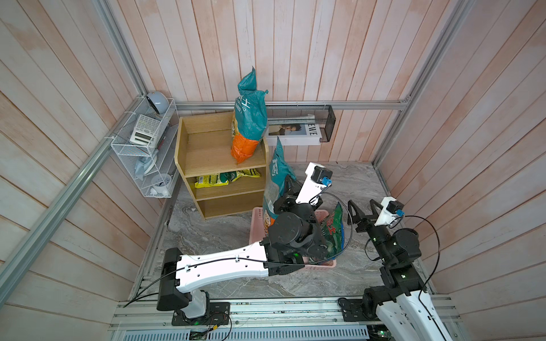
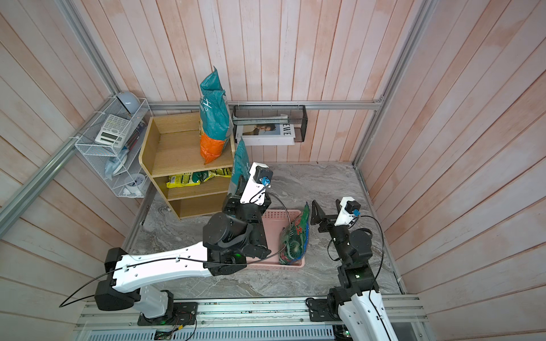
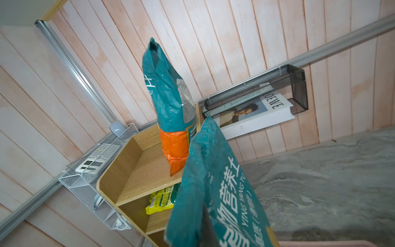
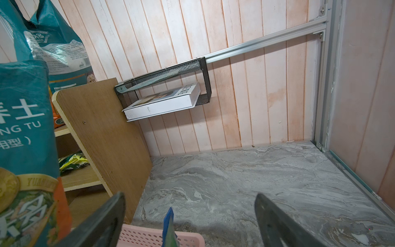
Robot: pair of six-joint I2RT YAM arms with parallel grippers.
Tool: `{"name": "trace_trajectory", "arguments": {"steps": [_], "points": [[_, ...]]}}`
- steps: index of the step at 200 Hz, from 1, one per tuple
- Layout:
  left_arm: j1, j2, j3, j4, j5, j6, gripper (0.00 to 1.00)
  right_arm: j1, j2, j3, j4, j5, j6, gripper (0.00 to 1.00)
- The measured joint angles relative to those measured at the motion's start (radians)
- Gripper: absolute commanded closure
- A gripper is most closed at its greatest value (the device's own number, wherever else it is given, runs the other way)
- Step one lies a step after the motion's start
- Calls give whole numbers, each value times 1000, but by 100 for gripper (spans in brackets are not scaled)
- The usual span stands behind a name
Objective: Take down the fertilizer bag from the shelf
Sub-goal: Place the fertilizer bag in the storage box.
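Note:
A teal-and-orange fertilizer bag (image 1: 249, 118) (image 2: 214, 118) (image 3: 171, 102) stands upright on the top tier of the light-wood shelf (image 1: 206, 147) (image 2: 177, 147). A second bag of the same kind (image 1: 277, 177) (image 2: 240, 165) (image 3: 213, 192) hangs just right of the shelf, its lower end at the pink basket (image 1: 319, 267). My left gripper (image 1: 286, 190) is shut on this bag's upper part, which hides the fingertips in the left wrist view. My right gripper (image 1: 363, 208) (image 4: 189, 196) stands open and empty, right of the basket.
A green-and-red bag (image 1: 334, 233) (image 2: 295, 239) leans in the basket. Yellow-green packets (image 1: 218, 179) lie on the shelf's middle tier. A white wire rack (image 1: 141, 147) hangs on the left wall. A black mesh basket (image 1: 328, 124) with a book hangs on the back wall.

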Motion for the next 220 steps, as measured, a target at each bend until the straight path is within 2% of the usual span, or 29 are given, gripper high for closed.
{"name": "trace_trajectory", "arguments": {"steps": [23, 36, 58, 128, 181, 220], "points": [[15, -34, 43, -491, 146, -463, 100, 0, 0, 0, 0, -2, 1, 2], [23, -61, 34, -608, 194, -595, 100, 0, 0, 0, 0, -2, 1, 2], [21, -87, 5, -686, 250, -723, 100, 0, 0, 0, 0, -2, 1, 2], [41, -83, -197, -671, 343, -835, 100, 0, 0, 0, 0, -2, 1, 2], [62, -55, -216, -603, 388, -896, 100, 0, 0, 0, 0, -2, 1, 2], [65, -11, -266, -474, 404, -897, 100, 0, 0, 0, 0, -2, 1, 2]]}}
